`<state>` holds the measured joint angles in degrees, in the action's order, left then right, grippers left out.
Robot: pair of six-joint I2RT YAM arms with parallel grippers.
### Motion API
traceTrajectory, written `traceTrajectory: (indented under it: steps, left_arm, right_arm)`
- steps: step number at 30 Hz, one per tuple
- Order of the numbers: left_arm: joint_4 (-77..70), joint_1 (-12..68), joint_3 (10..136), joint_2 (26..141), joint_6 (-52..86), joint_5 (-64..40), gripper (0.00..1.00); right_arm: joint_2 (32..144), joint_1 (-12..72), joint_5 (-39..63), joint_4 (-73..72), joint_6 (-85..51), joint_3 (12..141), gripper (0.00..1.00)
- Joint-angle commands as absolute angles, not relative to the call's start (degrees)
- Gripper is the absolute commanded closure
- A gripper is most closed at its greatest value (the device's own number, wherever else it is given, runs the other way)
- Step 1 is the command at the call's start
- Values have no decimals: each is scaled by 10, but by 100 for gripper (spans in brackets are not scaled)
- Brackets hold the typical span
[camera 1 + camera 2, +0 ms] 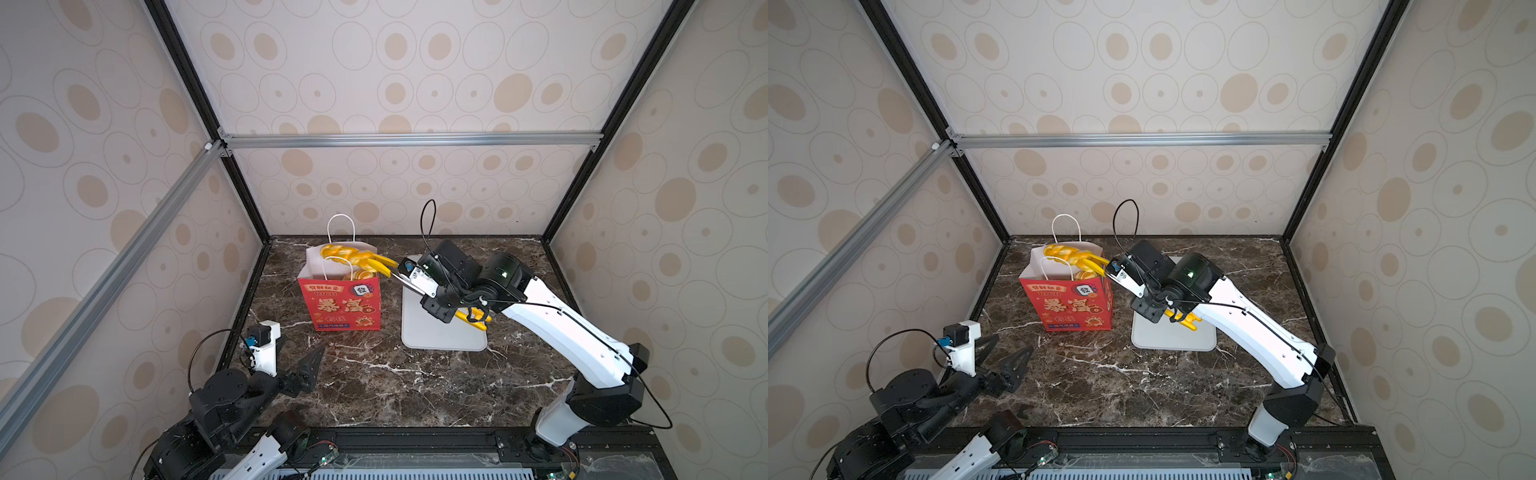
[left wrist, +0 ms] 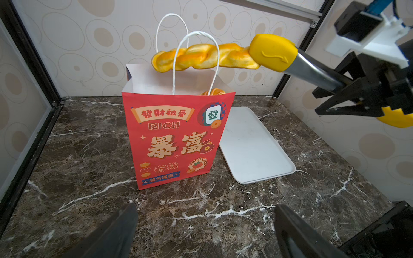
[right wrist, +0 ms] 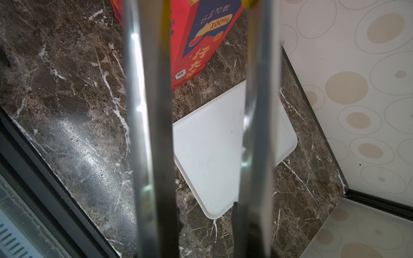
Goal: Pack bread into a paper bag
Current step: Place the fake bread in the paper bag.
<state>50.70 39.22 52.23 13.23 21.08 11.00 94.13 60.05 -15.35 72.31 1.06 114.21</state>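
Note:
The red paper bag [image 1: 338,305] [image 1: 1067,305] [image 2: 176,138] stands upright at the back of the marble table, mouth open. A long twisted bread stick [image 1: 349,253] [image 1: 1069,252] [image 2: 201,57] hangs level just above the mouth, pinched at one end by the yellow tips of metal tongs [image 1: 409,284] [image 2: 271,52] [image 3: 147,134]. My right gripper [image 1: 434,301] [image 2: 357,98] is shut on the tongs' arms, to the right of the bag. Another golden piece of bread [image 1: 359,276] [image 2: 213,92] peeks out inside the bag. My left gripper [image 1: 1005,351] [image 2: 205,223] rests open at the front left, holding nothing.
A white rectangular tray [image 1: 440,336] [image 1: 1167,338] [image 2: 252,145] [image 3: 207,145] lies flat just right of the bag, under the right arm. The bag's white cord handles [image 2: 196,62] stand up around the bread stick. Patterned walls with black frame posts close in the table.

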Motion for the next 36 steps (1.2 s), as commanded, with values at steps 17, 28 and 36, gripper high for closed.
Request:
traceTrajectory:
  steps: [17, 28, 36]
  left_arm:
    - [508, 390, 525, 124, 207, 115, 1]
    - [507, 391, 525, 126, 207, 116, 1]
    - [507, 390, 525, 132, 207, 116, 2]
  right_arm:
    - [1072, 601, -198, 750, 23, 1288, 50]
    - [1015, 599, -218, 731, 14, 1212, 45]
    - [931, 588, -247, 700, -12, 1110, 58]
